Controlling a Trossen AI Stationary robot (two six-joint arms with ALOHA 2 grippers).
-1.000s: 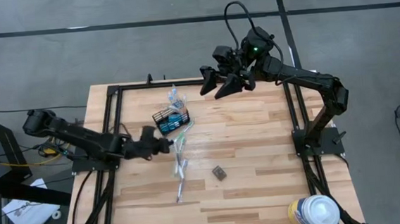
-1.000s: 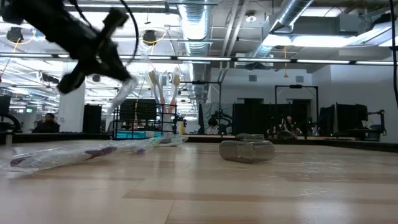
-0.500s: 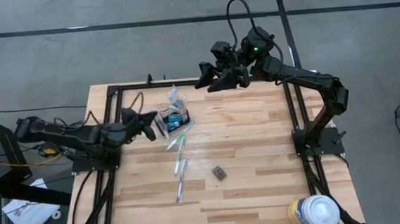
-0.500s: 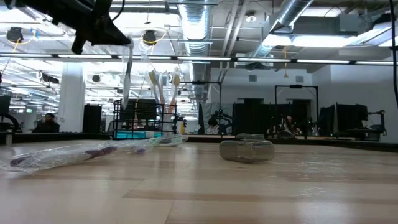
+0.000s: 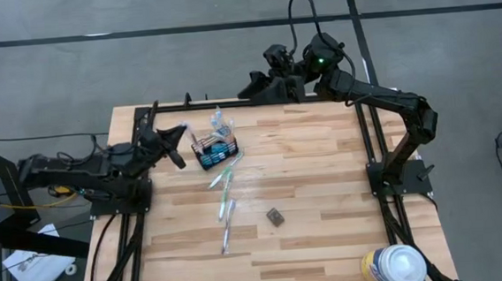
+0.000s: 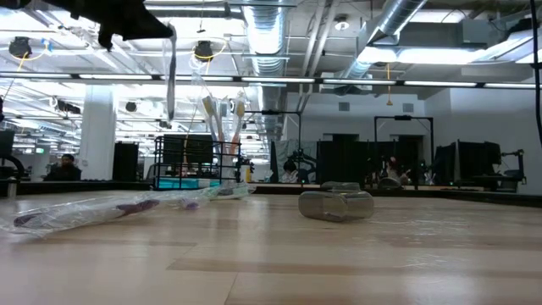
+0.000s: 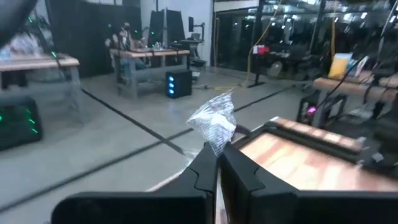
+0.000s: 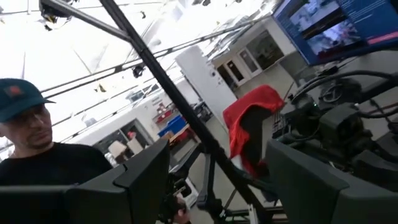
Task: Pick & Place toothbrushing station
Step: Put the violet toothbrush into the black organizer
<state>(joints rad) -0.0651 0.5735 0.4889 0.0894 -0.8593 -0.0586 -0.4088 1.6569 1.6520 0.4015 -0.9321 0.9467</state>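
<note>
The left gripper (image 5: 178, 143) is raised above the table's far-left part, its fingers (image 7: 208, 163) pressed together on the crinkled clear wrapper of a packaged toothbrush (image 7: 214, 124), which hangs straight down from it in the low view (image 6: 170, 76). Just to its right stands the black wire-mesh caddy (image 5: 215, 151), upright on the wooden table (image 5: 326, 197), with a few toothbrushes (image 6: 220, 119) standing in it and blue-and-white toothpaste tubes (image 5: 220, 150) lying inside (the hanging package is close to the caddy but not in it). Nearer than the caddy, more wrapped toothbrushes (image 5: 226, 200) lie loose on the table in a line running toward the near edge. A small dark grey block (image 5: 275, 215) lies to their right, near the table's middle.

The right gripper (image 5: 260, 87) hovers over the table's far edge, well apart from the caddy, jaws spread and holding nothing. A large white round canister (image 5: 394, 266) stands at the near-right corner. A person in a cap (image 8: 37, 143) shows in the right wrist view.
</note>
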